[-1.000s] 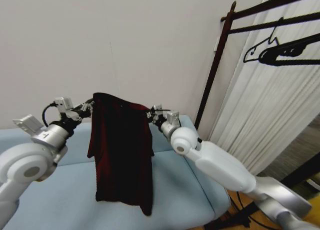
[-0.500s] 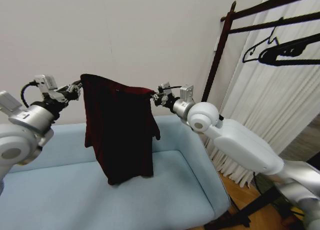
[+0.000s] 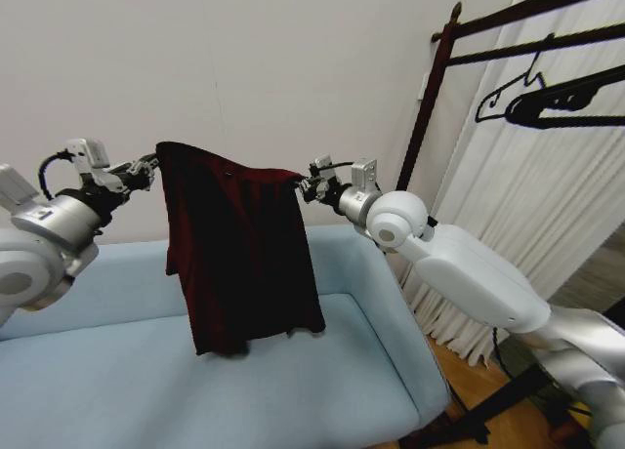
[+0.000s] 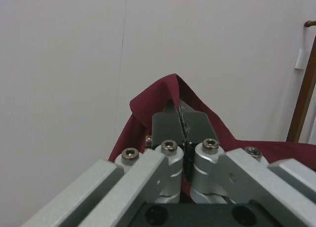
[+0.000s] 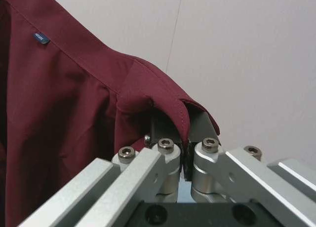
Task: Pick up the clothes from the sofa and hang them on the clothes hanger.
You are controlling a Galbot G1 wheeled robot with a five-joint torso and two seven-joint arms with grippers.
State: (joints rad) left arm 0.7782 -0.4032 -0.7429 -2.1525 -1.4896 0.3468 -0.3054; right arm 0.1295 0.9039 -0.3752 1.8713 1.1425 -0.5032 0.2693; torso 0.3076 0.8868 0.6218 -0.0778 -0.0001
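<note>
Since half a second ago, the dark red garment's [image 3: 239, 259] lower hem has swung rightward and spread. Its top corners are clamped tight by the left gripper [image 3: 148, 168] and the right gripper [image 3: 305, 184], which hold it stretched above the pale blue sofa [image 3: 117, 390]. A white wall stands behind. At right, the wooden clothes rack [image 3: 428, 107] and black hanger [image 3: 562, 102] are cut off by the edge.

Glossy white rounded arms [image 3: 469, 273], black wrist cables [image 3: 43, 174], grey left end effector [image 4: 183, 121] with hex screws [image 4: 169, 146].
</note>
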